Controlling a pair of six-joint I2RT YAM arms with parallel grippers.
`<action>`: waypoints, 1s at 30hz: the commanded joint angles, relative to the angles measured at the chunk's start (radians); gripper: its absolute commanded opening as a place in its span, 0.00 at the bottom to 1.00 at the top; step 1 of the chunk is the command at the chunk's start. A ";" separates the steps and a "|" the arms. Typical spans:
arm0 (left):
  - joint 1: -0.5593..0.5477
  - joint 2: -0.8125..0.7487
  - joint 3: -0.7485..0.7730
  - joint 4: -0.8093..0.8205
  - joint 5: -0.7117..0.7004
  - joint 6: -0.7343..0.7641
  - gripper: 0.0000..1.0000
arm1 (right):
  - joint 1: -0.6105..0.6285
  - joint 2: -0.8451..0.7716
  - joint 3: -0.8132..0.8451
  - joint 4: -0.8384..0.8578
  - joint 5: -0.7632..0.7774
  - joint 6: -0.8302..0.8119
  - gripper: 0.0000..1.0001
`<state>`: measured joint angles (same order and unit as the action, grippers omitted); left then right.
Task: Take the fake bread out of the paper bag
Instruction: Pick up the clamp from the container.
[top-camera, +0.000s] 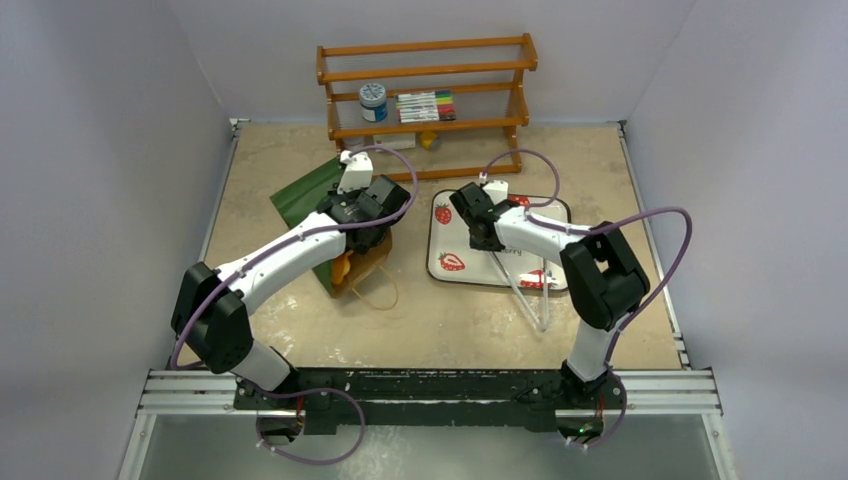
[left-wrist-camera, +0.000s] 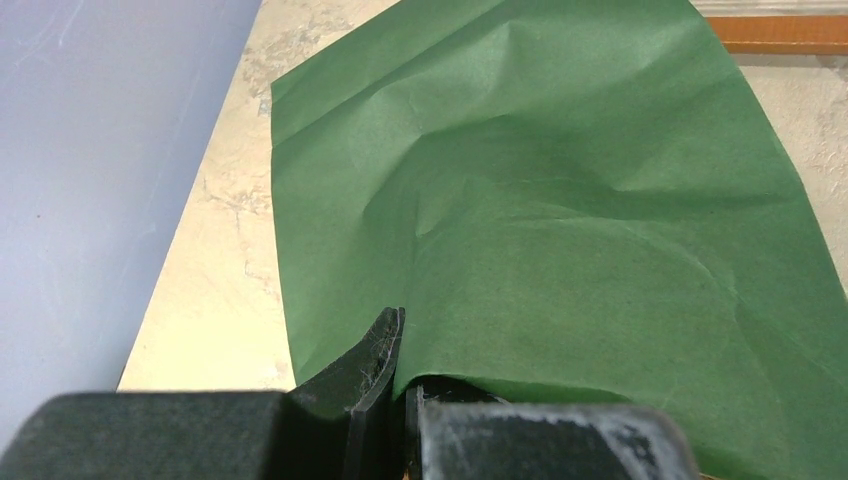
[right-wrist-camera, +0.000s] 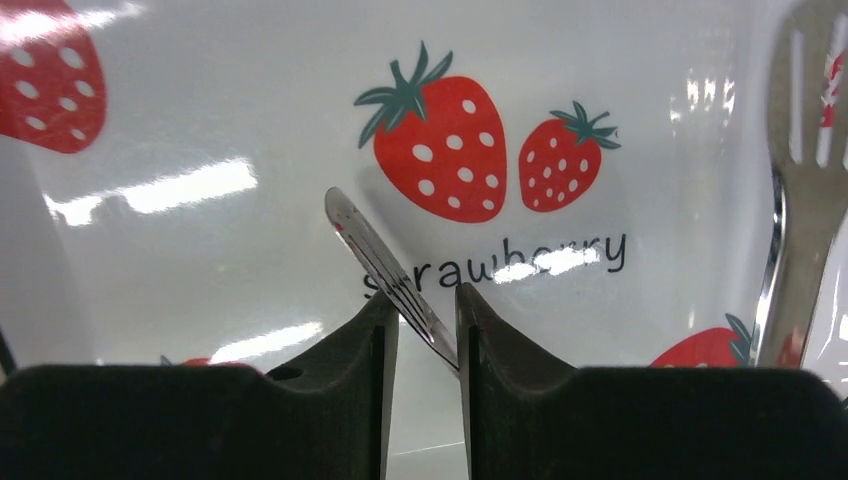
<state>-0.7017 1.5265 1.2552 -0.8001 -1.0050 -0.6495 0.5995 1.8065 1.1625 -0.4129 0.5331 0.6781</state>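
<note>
Nearest us on the table (top-camera: 450, 320), the paper bag (top-camera: 305, 200) is held open by the left gripper, dark green and creased, with its brown mouth and thin string handle (top-camera: 378, 292) facing the arms. One orange piece of the fake bread (top-camera: 342, 268) shows in that mouth. The left gripper (left-wrist-camera: 395, 400) is pressed together at the bag's edge. Over the strawberry tray (top-camera: 445, 262), the right gripper (right-wrist-camera: 422, 340) brackets a thin shiny utensil (right-wrist-camera: 385, 265); we cannot tell whether it pinches it. A wooden rack (top-camera: 430, 128) stands farthest back
</note>
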 joint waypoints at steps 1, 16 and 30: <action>0.016 -0.051 0.042 0.000 -0.032 0.009 0.00 | 0.005 -0.003 0.081 0.036 0.044 -0.073 0.25; 0.025 -0.070 0.039 -0.045 -0.035 -0.012 0.00 | 0.023 0.121 0.297 0.204 0.050 -0.305 0.08; 0.028 -0.075 0.028 -0.050 -0.024 -0.037 0.00 | 0.029 0.214 0.353 0.441 -0.093 -0.690 0.07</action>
<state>-0.6815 1.4956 1.2552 -0.8589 -0.9985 -0.6617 0.6228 2.0186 1.4590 -0.0727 0.4999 0.1287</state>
